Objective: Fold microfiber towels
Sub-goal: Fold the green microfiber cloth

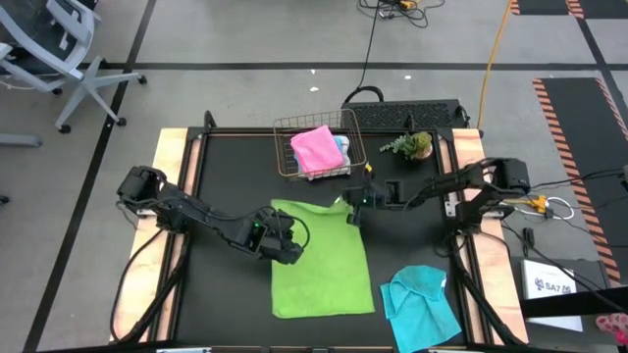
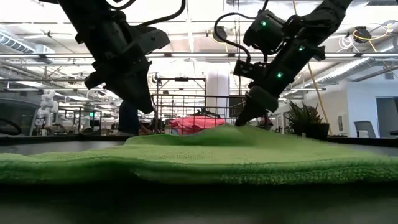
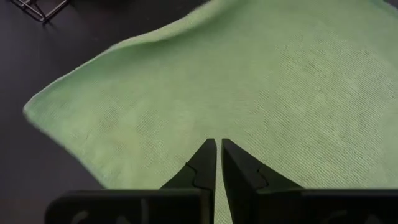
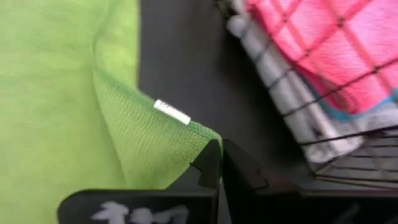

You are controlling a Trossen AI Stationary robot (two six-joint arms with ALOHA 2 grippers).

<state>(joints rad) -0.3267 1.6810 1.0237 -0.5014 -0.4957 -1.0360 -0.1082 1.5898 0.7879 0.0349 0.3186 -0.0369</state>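
The lime green towel point(image 1: 322, 260) lies spread on the black worktop point(image 1: 226, 167), near the middle and reaching toward the front edge. Its long axis runs from the back of the worktop to the front, and it is a little turned, so the far corners point toward the wire basket point(image 1: 285, 147) at the back edge. The far right corner is lifted off the surface; a small white label point(image 4: 172, 112) shows on the hem there.

The right claw point(image 1: 355, 203) is closed on this lifted corner, near the basket. The left claw point(image 1: 287, 247) is at the left edge of the same towel, with its fingers point(image 3: 205, 163) almost together over the cloth; if they pinch it I cannot tell.

A cyan-blue towel point(image 1: 422, 304) lies crumpled near the front right corner of the worktop. In the basket there is a pink towel point(image 1: 316, 147) on top, with a white-grey one point(image 4: 280, 74) and some blue cloth under it. A small green plant point(image 1: 412, 145) stands at the back, right of the basket.

The worktop is a dark mat with pale wooden borders at the left and right edges. Around it is a grey floor with cables, and an office chair point(image 1: 49, 49) stands beyond the back left corner. The low view shows a large bright hall behind.
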